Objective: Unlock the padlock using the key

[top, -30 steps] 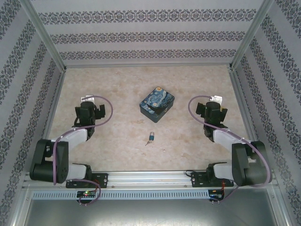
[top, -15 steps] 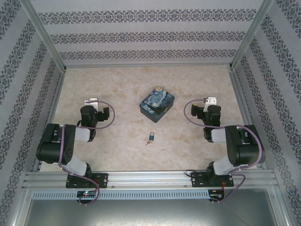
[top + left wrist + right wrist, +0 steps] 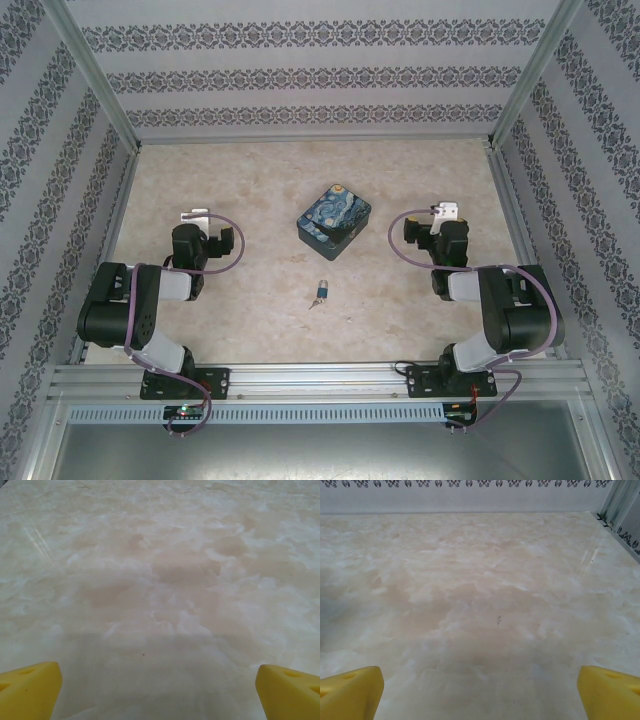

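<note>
- Yellow-tipped left gripper and right gripper both gape wide, empty, near the table's side edges.
- Tiny blue-grey metal padlock lies just beside the thin brownish-grey metal key, toward the near edge's middle. Wide jaws could knock both askew.
- Beige marbled surface, likely slippery, with patterned walls around.

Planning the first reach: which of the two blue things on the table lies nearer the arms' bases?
The tiny blue-grey padlock, in front of the middle; the much bigger painted tin sits farther back.
</note>
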